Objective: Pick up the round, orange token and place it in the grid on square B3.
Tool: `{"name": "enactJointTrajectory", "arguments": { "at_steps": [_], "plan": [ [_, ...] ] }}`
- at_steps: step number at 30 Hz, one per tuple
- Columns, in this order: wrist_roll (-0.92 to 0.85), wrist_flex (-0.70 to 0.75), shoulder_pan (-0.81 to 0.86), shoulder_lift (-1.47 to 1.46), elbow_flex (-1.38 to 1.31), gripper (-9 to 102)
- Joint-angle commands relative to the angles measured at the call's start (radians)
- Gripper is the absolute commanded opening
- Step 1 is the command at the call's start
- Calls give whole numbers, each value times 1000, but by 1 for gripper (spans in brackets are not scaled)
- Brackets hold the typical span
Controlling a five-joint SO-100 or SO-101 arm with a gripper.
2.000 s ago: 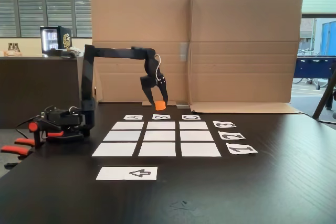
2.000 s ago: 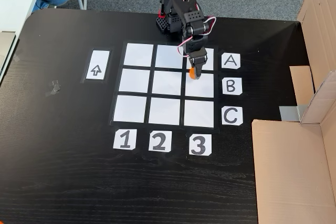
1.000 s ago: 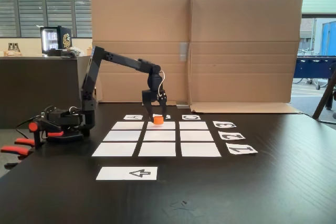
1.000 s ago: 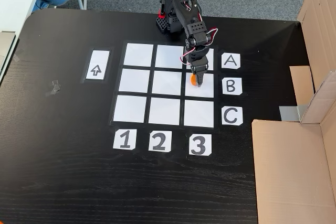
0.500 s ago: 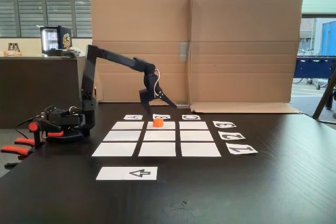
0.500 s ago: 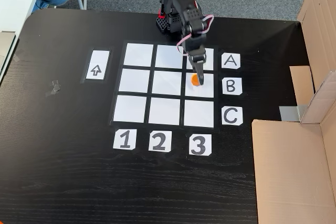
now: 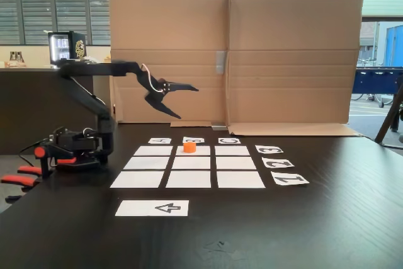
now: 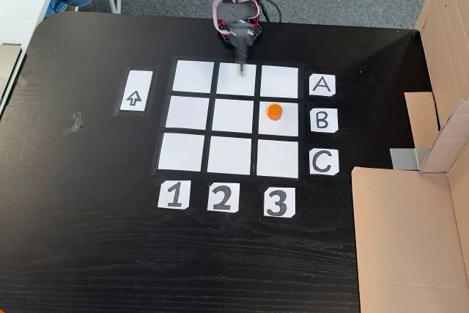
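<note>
- Your token [image 8: 274, 111] sits on square B3 [image 8: 286, 125], the middle-row cell of the grid [image 8: 189, 112] in the column above the card printed 3 [image 8: 276, 202] and just beside the card printed B [image 8: 323, 120], as one fixed view shows it
- In that fixed view the token rests toward the upper left part of its cell, fully inside the white paper and clear of the black gaps between cells
- In the other fixed view you see the token [image 7: 189, 147] standing flat on the far middle cell, just in front of the lettered cards
- Your tool [image 7: 187, 101] is released: its two fingers are spread wide, one pointing level toward the cardboard wall [image 7: 289, 55] and the other angled down
- The tool holds nothing and hangs high above the surface [image 7: 327, 218], well apart from the token
- From above, the tool [image 8: 241, 64] looks blurred, pointing down over the top row of the grid near its middle cell, close to the arm's base
- The white strip with the black arrow [image 8: 135, 91] lies to the left of the grid in that view, apart from it
- Cards 1 [image 8: 174, 195] and 2 [image 8: 223, 197] lie below the grid, with A [image 8: 321, 85] and C [image 8: 323, 161] on its right
</note>
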Motion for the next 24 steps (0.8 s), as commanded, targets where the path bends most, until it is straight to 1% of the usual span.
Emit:
{"name": "enactJointTrajectory", "arguments": {
  "at_steps": [1, 3, 5, 8, 10, 11, 15, 18, 21, 24],
  "plan": [
    [-14, -15, 225, 193, 32, 40],
    [-14, -18, 396, 249, 52, 37],
    [-9, -14, 571, 331, 86, 28],
    [-17, 41, 850, 545, 207, 21],
    [-31, 34, 1011, 541, 230, 4],
    [-29, 28, 1085, 541, 241, -1],
    [-9, 14, 1305, 541, 287, -1],
    [-9, -37, 1442, 543, 333, -1],
    [-11, -43, 1551, 541, 383, -1],
    [-17, -95, 1621, 541, 448, -1]
  ]
}}
